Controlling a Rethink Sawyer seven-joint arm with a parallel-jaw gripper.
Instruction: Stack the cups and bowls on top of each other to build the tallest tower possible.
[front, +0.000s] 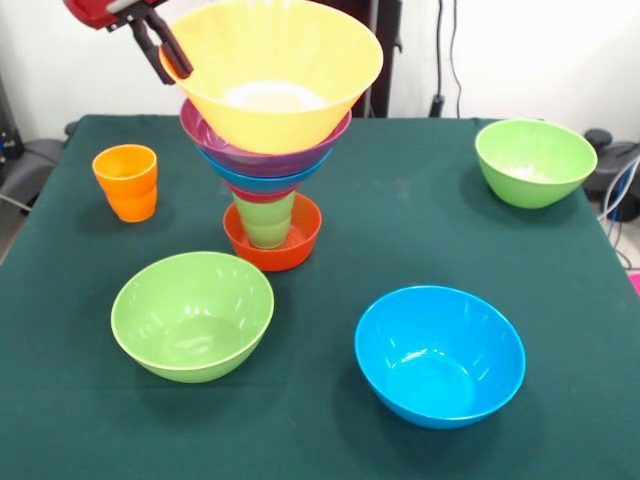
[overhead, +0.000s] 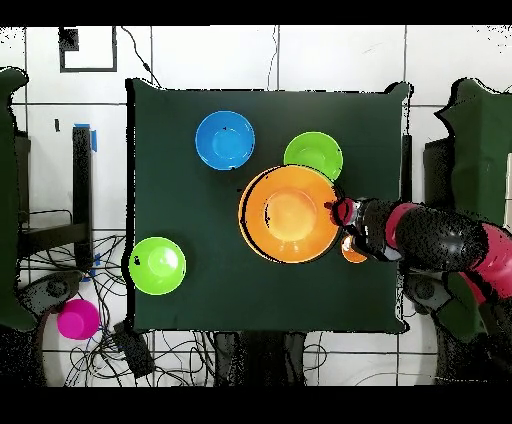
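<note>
The pincer (front: 170, 55) is clamped on the rim of the very large yellow bowl (front: 280, 70) — one black finger inside, one outside. That bowl crowns the tower (front: 268, 170): beneath it sit a purple bowl (front: 262, 155), a blue bowl (front: 262, 180), a light green cup (front: 265, 220) and a small red-orange bowl (front: 275, 245) on the green desk (front: 400, 230). An orange cup (front: 127, 182) stands beside the tower; two lime green bowls (front: 192, 315) and another blue bowl (front: 440, 355) lie apart from it — all upright.
</note>
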